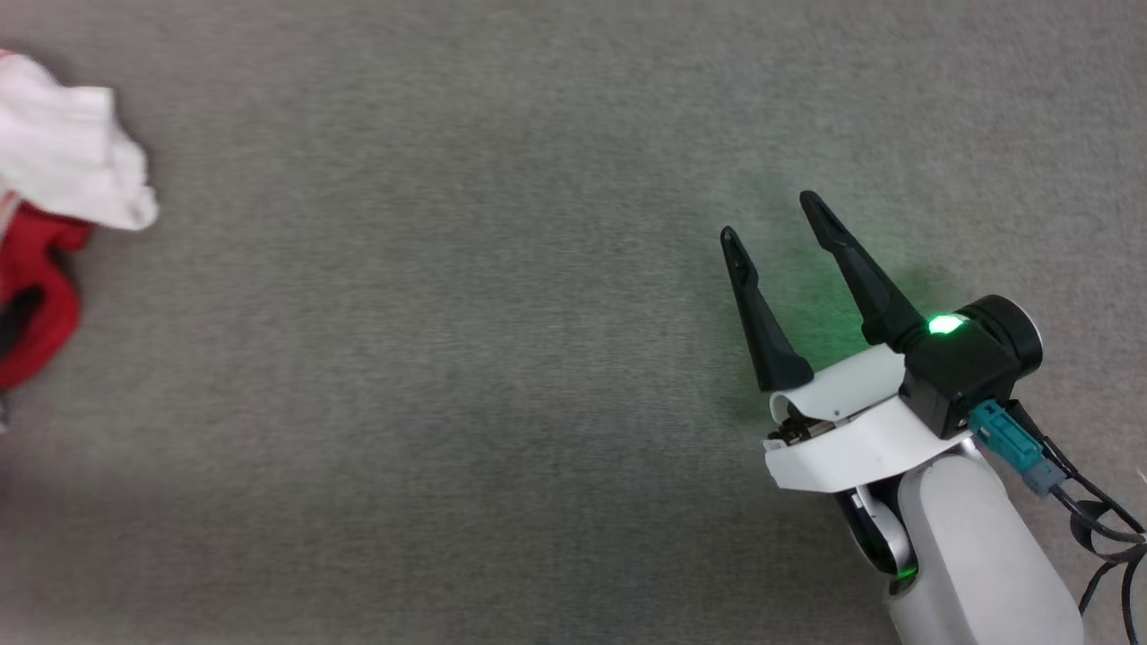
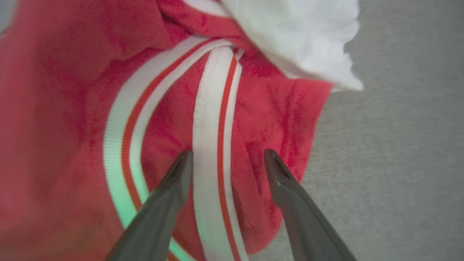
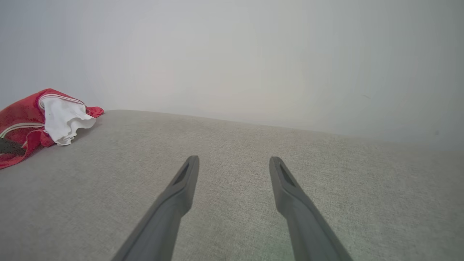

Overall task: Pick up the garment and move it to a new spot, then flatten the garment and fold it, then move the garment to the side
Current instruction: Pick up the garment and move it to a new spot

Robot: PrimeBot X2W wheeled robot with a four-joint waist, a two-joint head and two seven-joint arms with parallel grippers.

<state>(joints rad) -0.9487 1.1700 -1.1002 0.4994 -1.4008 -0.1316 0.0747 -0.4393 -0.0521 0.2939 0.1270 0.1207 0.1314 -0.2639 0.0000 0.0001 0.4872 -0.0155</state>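
Note:
The garment (image 1: 40, 269), red with a white sleeve, lies crumpled at the far left edge of the head view, partly cut off. In the left wrist view my left gripper (image 2: 226, 157) is open just above the garment (image 2: 72, 108), its two fingers straddling a white-and-red striped trim band (image 2: 210, 145); nothing is gripped. My right gripper (image 1: 769, 215) stands open over bare grey surface at the lower right of the head view, far from the garment. The right wrist view shows the right gripper (image 3: 234, 163) open and the garment (image 3: 25, 119) bunched at the far left.
A grey fabric surface (image 1: 448, 358) spreads across the head view between the garment and the right arm. A pale wall (image 3: 253, 54) rises behind the surface's far edge in the right wrist view. Cables (image 1: 1102, 520) hang off the right wrist.

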